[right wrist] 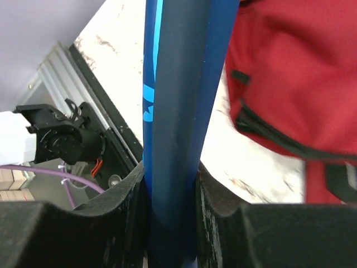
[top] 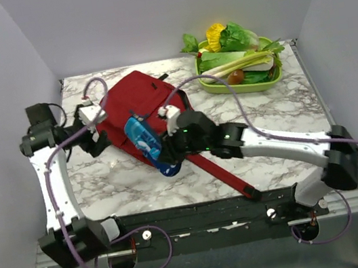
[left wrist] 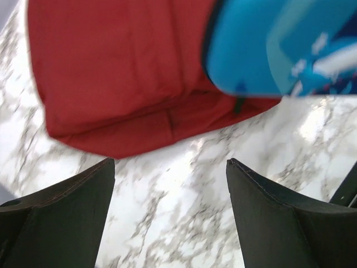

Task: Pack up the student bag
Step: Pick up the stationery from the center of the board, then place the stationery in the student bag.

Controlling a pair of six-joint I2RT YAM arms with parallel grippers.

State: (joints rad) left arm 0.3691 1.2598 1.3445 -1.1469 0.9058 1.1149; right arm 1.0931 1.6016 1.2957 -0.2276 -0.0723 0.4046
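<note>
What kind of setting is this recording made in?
Probably a lab test cell: plain white walls enclose a marble-patterned table, with a green tray of vegetables as props.

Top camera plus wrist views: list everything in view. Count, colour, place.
backpack: one, dark red, lying flat mid-table, a long strap trailing toward the near edge
pencil case: one, blue patterned, at the backpack's near edge, clamped in a gripper
tray: one, lime green, far right corner
vegetables: several, mostly green, one yellow, one red-orange, piled in the tray
table: one, white marble with grey veins, under everything
left gripper: one, black, open, over bare table beside the backpack's edge, holding nothing
right gripper: one, black, shut on the pencil case
</note>
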